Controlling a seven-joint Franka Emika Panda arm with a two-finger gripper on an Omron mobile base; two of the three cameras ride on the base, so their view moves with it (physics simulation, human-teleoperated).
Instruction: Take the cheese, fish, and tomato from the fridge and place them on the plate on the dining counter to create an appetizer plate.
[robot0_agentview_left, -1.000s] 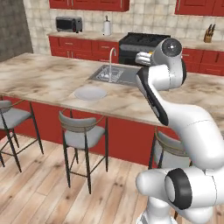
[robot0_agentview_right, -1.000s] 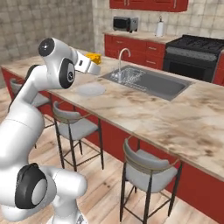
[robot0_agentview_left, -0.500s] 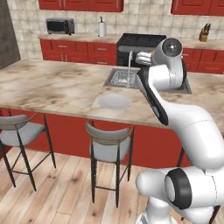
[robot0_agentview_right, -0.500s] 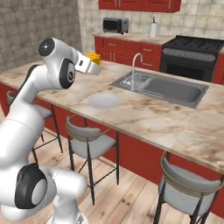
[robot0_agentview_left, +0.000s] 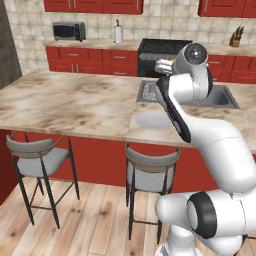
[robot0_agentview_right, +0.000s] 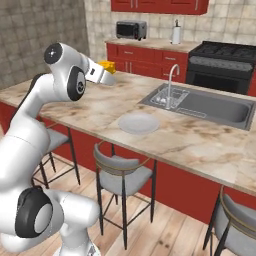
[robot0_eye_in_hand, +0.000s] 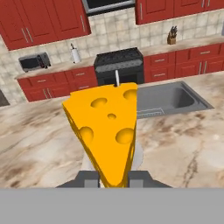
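My gripper (robot0_agentview_right: 103, 76) is shut on the cheese (robot0_eye_in_hand: 107, 131), a yellow-orange wedge with holes, held high above the dining counter (robot0_agentview_left: 70, 105). The cheese (robot0_agentview_right: 107, 65) sticks out past the fingertips (robot0_eye_in_hand: 89, 178). The pale round plate (robot0_agentview_left: 154, 120) lies flat on the counter near its front edge, below and just ahead of the hand. In the hand view a sliver of the plate (robot0_eye_in_hand: 138, 157) shows behind the wedge. From the right base view the plate (robot0_agentview_right: 138, 123) lies right of the gripper, beside the sink. The fridge, fish and tomato are out of view.
An inset steel sink (robot0_agentview_right: 205, 105) with a faucet (robot0_agentview_right: 172, 80) sits just beyond the plate. Grey stools (robot0_agentview_left: 150, 167) (robot0_agentview_left: 37, 155) stand under the counter's front edge. The black stove (robot0_eye_in_hand: 118, 63), a microwave (robot0_agentview_left: 68, 31) and red cabinets line the back wall.
The whole scene has shifted as the base drove along the counter, so the plate now sits in front of the arm. The cheese stays gripped, held at the same height.
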